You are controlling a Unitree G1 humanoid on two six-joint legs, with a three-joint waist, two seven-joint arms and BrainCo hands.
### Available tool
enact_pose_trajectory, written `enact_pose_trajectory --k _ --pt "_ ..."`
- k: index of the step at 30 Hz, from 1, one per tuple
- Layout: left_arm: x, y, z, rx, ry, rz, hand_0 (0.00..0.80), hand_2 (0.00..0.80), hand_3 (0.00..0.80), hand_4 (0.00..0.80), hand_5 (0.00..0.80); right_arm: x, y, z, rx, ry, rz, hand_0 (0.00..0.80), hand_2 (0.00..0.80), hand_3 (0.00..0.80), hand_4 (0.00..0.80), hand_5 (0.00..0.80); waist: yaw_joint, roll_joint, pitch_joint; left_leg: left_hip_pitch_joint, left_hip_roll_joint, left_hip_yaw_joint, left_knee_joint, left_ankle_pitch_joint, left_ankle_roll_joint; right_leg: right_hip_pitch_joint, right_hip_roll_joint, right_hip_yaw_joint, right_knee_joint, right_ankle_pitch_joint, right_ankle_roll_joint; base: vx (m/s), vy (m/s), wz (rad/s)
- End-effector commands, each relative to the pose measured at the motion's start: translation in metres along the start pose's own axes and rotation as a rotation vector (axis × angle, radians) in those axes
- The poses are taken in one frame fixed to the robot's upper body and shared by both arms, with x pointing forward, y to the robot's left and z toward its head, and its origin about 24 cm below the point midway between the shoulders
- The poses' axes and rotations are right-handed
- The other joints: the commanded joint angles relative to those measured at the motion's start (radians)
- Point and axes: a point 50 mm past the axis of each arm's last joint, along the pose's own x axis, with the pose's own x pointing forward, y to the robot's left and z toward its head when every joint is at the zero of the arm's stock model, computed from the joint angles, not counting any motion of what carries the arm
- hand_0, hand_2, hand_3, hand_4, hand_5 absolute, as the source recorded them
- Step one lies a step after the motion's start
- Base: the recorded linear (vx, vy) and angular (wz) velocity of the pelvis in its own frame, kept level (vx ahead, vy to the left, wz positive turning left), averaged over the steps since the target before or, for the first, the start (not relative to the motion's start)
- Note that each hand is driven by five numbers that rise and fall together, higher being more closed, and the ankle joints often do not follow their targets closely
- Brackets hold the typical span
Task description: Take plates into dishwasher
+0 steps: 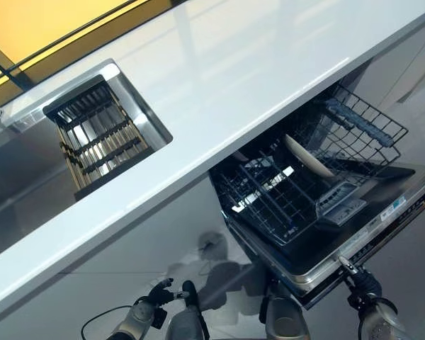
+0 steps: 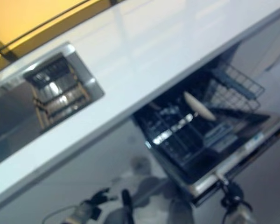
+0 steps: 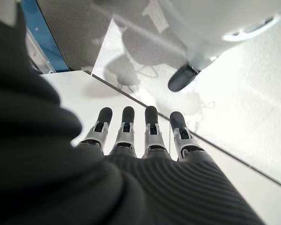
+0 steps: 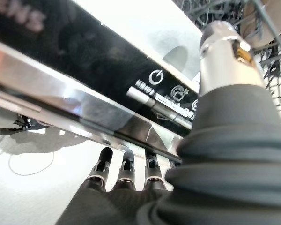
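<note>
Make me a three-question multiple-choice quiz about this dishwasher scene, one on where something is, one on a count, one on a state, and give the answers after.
1. Where is the plate?
A. standing in the dishwasher's pulled-out rack
B. on the white countertop
C. in the left hand

2. How many plates show in the rack?
A. three
B. one
C. none

3. What state is the dishwasher door in?
A. shut
B. removed
C. folded down open

Answers:
1. A, the pale plate stands on edge among the dark wires of the rack.
2. B, only one plate is visible there in the eye views.
3. C, the door lies open under the rack, with the right hand, fingers straight, just below its front edge; the left hand is open and holds nothing.
</note>
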Motion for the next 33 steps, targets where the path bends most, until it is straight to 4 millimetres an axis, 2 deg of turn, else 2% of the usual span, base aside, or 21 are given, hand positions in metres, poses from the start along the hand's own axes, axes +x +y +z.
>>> enact_pose_trajectory --k 1,9,11,24,26,28,29,31,32,33 --pt "0.000 0.031 0.008 0.100 -0.025 0.063 0.000 0.000 0.000 0.000 0.000 0.000 0.204 0.091 0.082 -0.436 0.909 0.000 0.000 0.000 0.000 0.000 0.076 -0.087 -0.015 -0.004 -0.074 0.041 0.006 0.004 0.016 0.127 -0.061 -0.018 0.092 -0.170 0.008 0.081 -0.011 0.25" --pt "-0.001 0.032 0.002 0.084 0.002 0.066 0.000 0.000 0.000 0.000 0.000 -0.010 0.216 0.085 -0.018 -0.416 1.011 0.000 0.000 0.000 0.000 0.000 0.088 -0.110 -0.041 0.014 -0.072 0.036 0.006 -0.006 0.017 0.162 -0.050 -0.021 0.063 -0.167 0.011 0.071 0.012 0.17" --pt "-0.002 0.031 0.000 0.077 0.009 0.067 0.000 0.000 0.000 0.000 0.000 -0.011 0.217 0.081 -0.040 -0.395 1.027 0.000 0.000 0.000 0.000 0.000 0.093 -0.114 -0.048 0.018 -0.070 0.037 0.006 -0.007 0.017 0.171 -0.049 -0.025 0.059 -0.169 0.011 0.060 0.017 -0.47" --pt "-0.006 0.026 -0.016 0.059 0.047 0.070 0.000 0.000 0.000 0.000 0.000 -0.016 0.212 0.064 -0.090 -0.360 0.999 0.000 0.000 0.000 0.000 0.000 0.119 -0.135 -0.079 0.039 -0.066 0.026 0.006 -0.020 0.024 0.215 -0.051 -0.049 0.061 -0.186 0.017 0.047 0.025 0.32" --pt "-0.007 0.025 -0.017 0.050 0.052 0.072 0.000 0.000 0.000 0.000 0.000 -0.018 0.210 0.061 -0.154 -0.377 0.975 0.000 0.000 0.000 0.000 0.000 0.116 -0.137 -0.083 0.040 -0.066 0.024 0.006 -0.020 0.025 0.218 -0.050 -0.046 0.060 -0.186 0.018 0.013 0.044 0.26" --pt "-0.008 0.027 -0.019 0.030 0.055 0.082 0.000 0.000 0.000 0.000 0.000 -0.019 0.203 0.056 -0.326 -0.398 0.945 0.000 0.000 0.000 0.000 0.000 0.112 -0.143 -0.085 0.039 -0.066 0.022 0.006 -0.020 0.026 0.220 -0.049 -0.041 0.060 -0.188 0.021 -0.016 0.048 0.04" --pt "-0.008 0.029 -0.019 0.015 0.057 0.093 0.000 0.000 0.000 0.000 0.000 -0.019 0.199 0.052 -0.474 -0.392 0.938 0.000 0.000 0.000 0.000 0.000 0.112 -0.147 -0.084 0.037 -0.066 0.023 0.006 -0.021 0.026 0.222 -0.050 -0.041 0.059 -0.188 0.023 -0.024 0.032 -0.02" --pt "-0.008 0.031 -0.019 0.005 0.060 0.105 0.000 0.000 0.000 0.000 0.000 -0.018 0.193 0.049 -0.600 -0.381 0.921 0.000 0.000 0.000 0.000 0.000 0.114 -0.152 -0.082 0.035 -0.067 0.021 0.006 -0.022 0.027 0.223 -0.052 -0.043 0.059 -0.187 0.027 -0.021 0.011 0.01" --pt "-0.009 0.036 -0.020 -0.008 0.067 0.122 0.000 0.000 0.000 0.000 0.000 -0.015 0.183 0.042 -0.723 -0.319 0.896 0.000 0.000 0.000 0.000 0.000 0.119 -0.160 -0.079 0.034 -0.070 0.017 0.006 -0.023 0.028 0.226 -0.055 -0.046 0.059 -0.186 0.031 -0.043 0.021 0.02" --pt "-0.009 0.038 -0.021 -0.010 0.072 0.129 0.000 0.000 0.000 0.000 0.000 -0.013 0.177 0.038 -0.744 -0.277 0.884 0.000 0.000 0.000 0.000 0.000 0.122 -0.164 -0.079 0.034 -0.072 0.015 0.006 -0.024 0.029 0.230 -0.055 -0.048 0.058 -0.185 0.033 -0.035 0.019 0.01"
